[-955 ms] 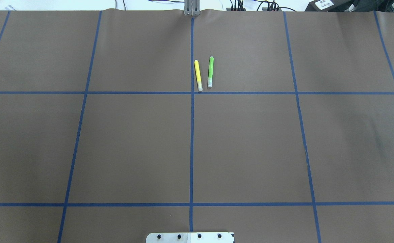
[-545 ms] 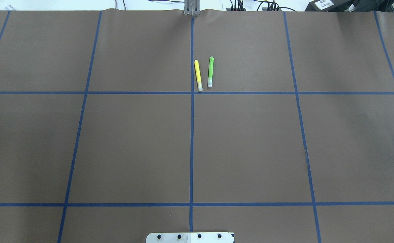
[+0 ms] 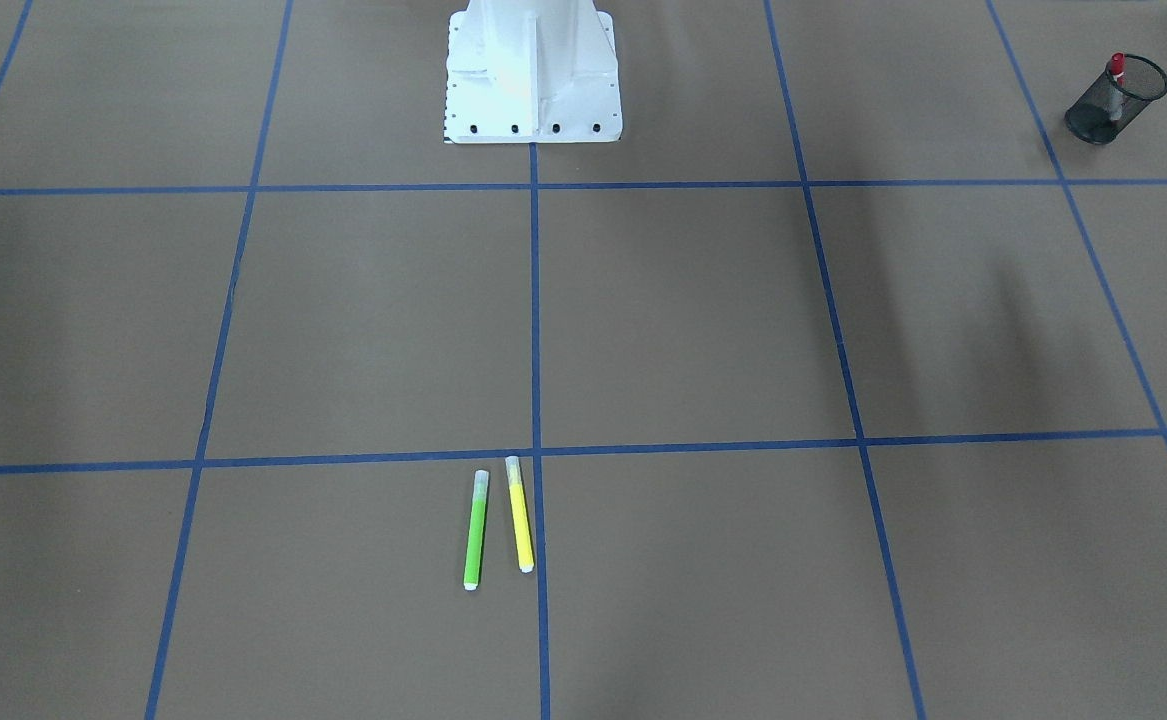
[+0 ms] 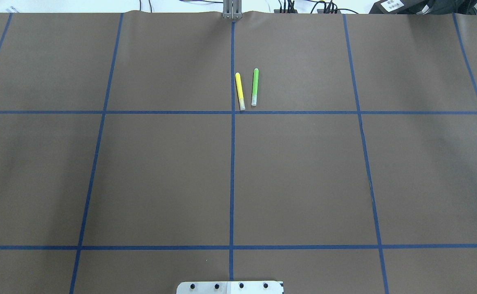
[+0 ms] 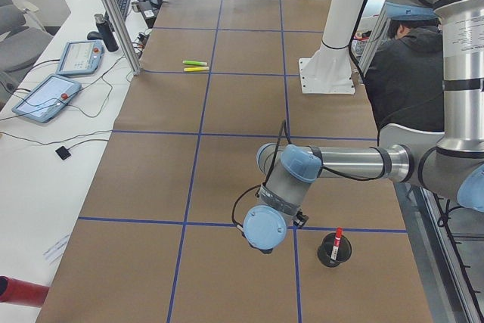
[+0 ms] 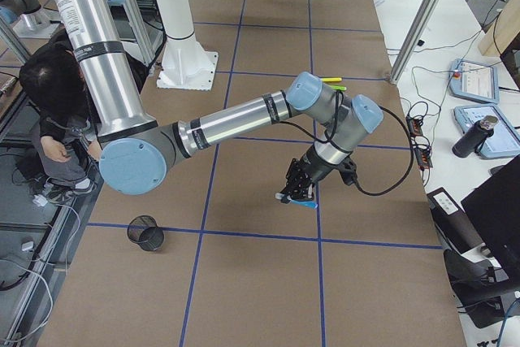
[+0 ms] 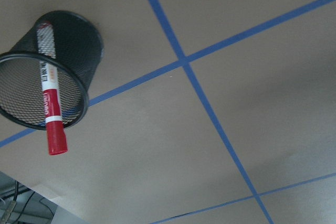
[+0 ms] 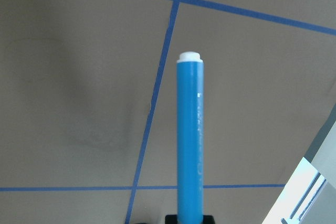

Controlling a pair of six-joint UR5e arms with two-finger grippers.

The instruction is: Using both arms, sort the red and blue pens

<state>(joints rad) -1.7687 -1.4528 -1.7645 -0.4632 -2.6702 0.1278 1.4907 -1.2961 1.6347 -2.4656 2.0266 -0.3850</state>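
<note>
Shifted since the earlier overhead frames: only faint shadows, off the counter's (image 4: pixel 160 175) right and onto its left; yellow marker (image 4: pixel 240 90) and green marker (image 4: pixel 255 87) unmoved. Holds the blue pen (image 8: pixel 189 140) by one end in the right gripper (image 6: pixel 294 191), high over the counter's right end. Cannot tell whether the left gripper, empty, is open or closed; hangs beside the cup (image 7: pixel 79 80) with the red pen (image 7: pixel 51 103) standing inside. Probably light, stiff, slick: pinch mid-barrel. Plenty of bare counter toward the empty cup (image 6: pixel 146 233); mind the edge near it.

1 slim marker (image 4: pixel 240 91) just left of another slim marker (image 4: pixel 254 87) at desk's (image 4: pixel 160 175) far middle, mesh cup (image 3: pixel 1093 115) at left end, marker (image 7: pixel 51 103) standing in it, second mesh cup (image 6: pixel 147 233) at right end, pen (image 8: pixel 189 140) in right tool (image 6: pixel 294 191) above desk
</note>
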